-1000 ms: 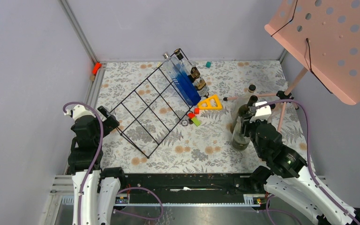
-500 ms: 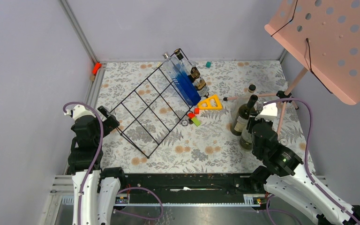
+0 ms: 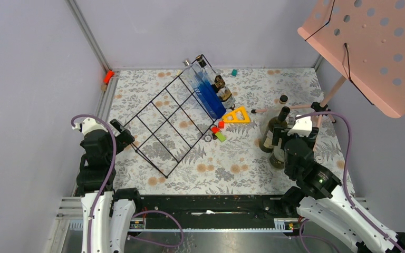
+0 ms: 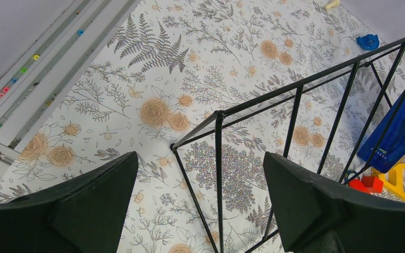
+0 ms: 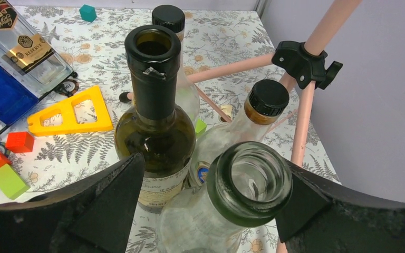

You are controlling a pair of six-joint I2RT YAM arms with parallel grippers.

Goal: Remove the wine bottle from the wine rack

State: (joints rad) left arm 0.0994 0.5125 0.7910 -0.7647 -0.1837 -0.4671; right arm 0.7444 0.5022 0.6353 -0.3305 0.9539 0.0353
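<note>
The wine bottle (image 5: 250, 184), clear glass with a greenish open mouth, stands upright on the table at the right (image 3: 277, 157), away from the wine rack. My right gripper (image 5: 213, 179) is open around its neck, with a wide gap on the left side and the right finger close to the rim. The black wire wine rack (image 3: 169, 124) lies at the table's centre-left, with a blue bottle and labelled bottles (image 3: 211, 92) at its far end. My left gripper (image 4: 199, 163) hangs open over the rack's near corner (image 4: 219, 113), holding nothing.
A dark green open bottle (image 5: 155, 126) stands just left of the wine bottle, with two black-capped bottles (image 5: 263, 103) behind. The pink music stand (image 3: 372, 47) and its legs (image 5: 300, 121) crowd the right side. A yellow triangle (image 3: 236, 116) and small coloured blocks (image 3: 219, 132) lie mid-table.
My right gripper carried the wine bottle a little right and nearer, beside the dark bottle. Its jaws have now spread open. The left arm has not moved.
</note>
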